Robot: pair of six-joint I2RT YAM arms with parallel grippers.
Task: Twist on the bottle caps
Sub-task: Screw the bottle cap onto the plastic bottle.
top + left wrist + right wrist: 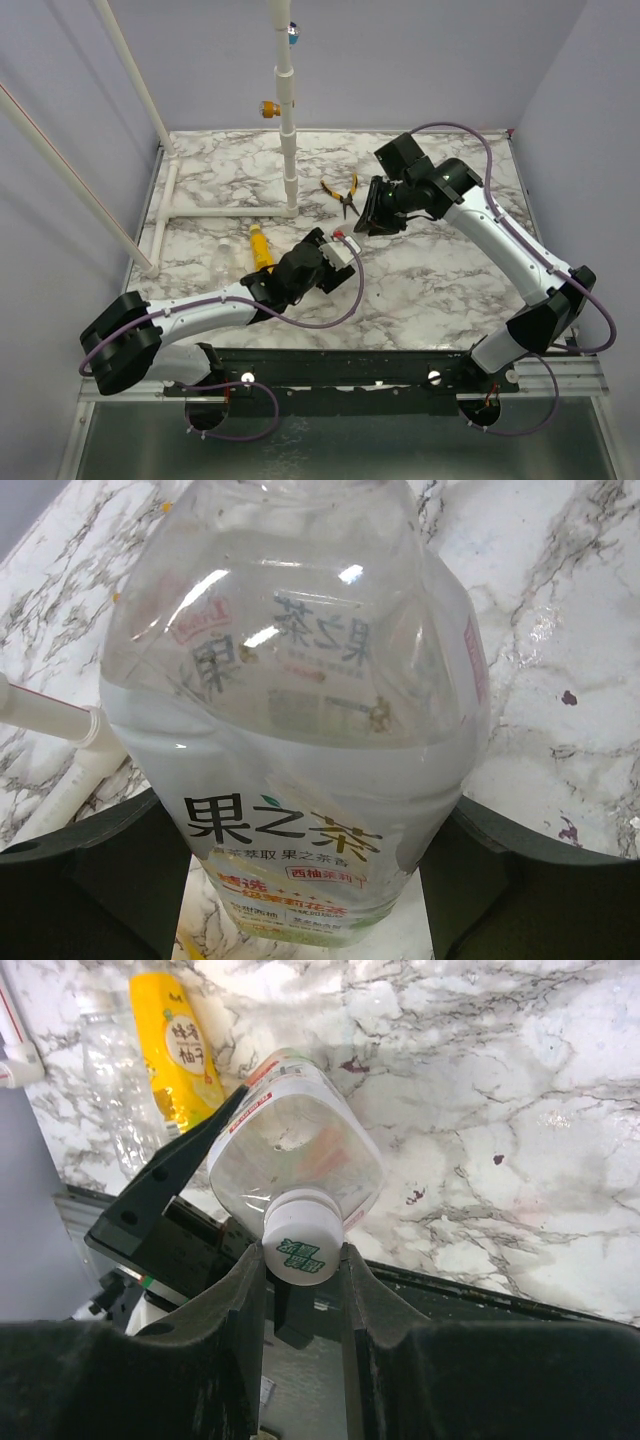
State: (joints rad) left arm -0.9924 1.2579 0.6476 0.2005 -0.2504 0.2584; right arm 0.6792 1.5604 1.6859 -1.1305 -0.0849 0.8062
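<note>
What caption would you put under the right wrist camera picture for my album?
Right gripper pinches the white cap on the labelled bottle, yellow bottle lying on the table behind.

Through the camera on the left tool (310,880) I get the clear bottle (300,730) from its shoulder down to its base. Its neck runs off the top edge and its lower end shows just above the bottom, between the fingers. From above, that tool covers most of it. The fingers (240,1300) of the right tool (303,1265) hide the sides of the whitish cap (303,1245). Beyond them, the yellow bottle (178,1050) lies just inside the top edge.
</note>
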